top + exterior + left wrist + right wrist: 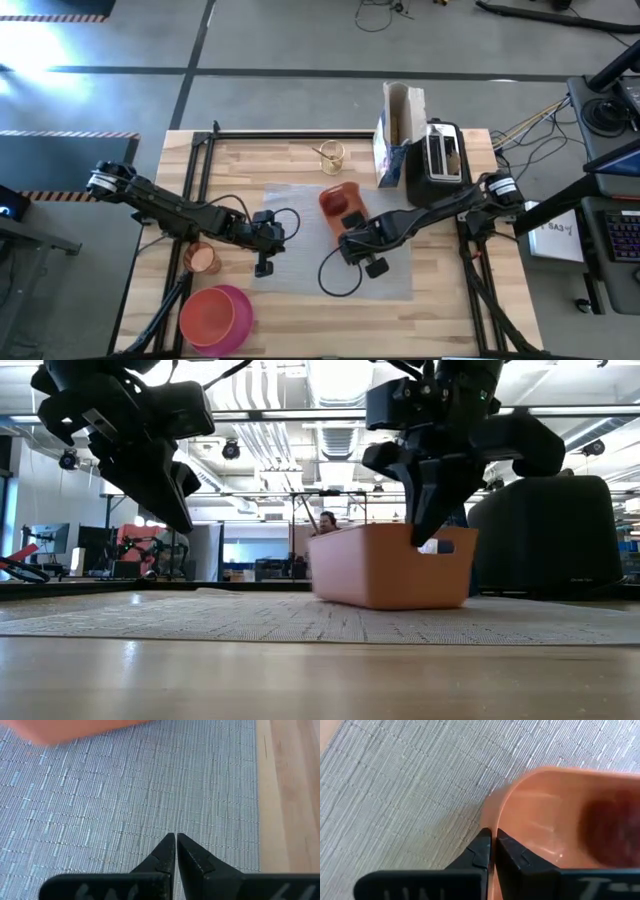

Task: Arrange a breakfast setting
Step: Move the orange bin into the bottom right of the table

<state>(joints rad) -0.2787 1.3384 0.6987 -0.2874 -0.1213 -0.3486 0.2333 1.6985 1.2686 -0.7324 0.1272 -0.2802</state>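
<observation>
Plate (215, 318) with bowl inside at the table's near left corner, cup (204, 258) just behind: stiff, breakable, best lifted by a rim. Left gripper (176, 851) pinched shut, empty, over the mat (125, 810). Right gripper (493, 849) closed thin on the tray (555, 825) wall.

Two dark jointed arms trailing black cables, silver collars near their bases, with black wedge-shaped fingers (192, 862)

Tray (338, 200): orange, rectangular, lying mid-counter.
Toaster (444, 152): black and silver, at the counter's far right.
Carton (396, 132): open, upright, just beside the toaster.
Counter (300, 320): light wood.
</observation>
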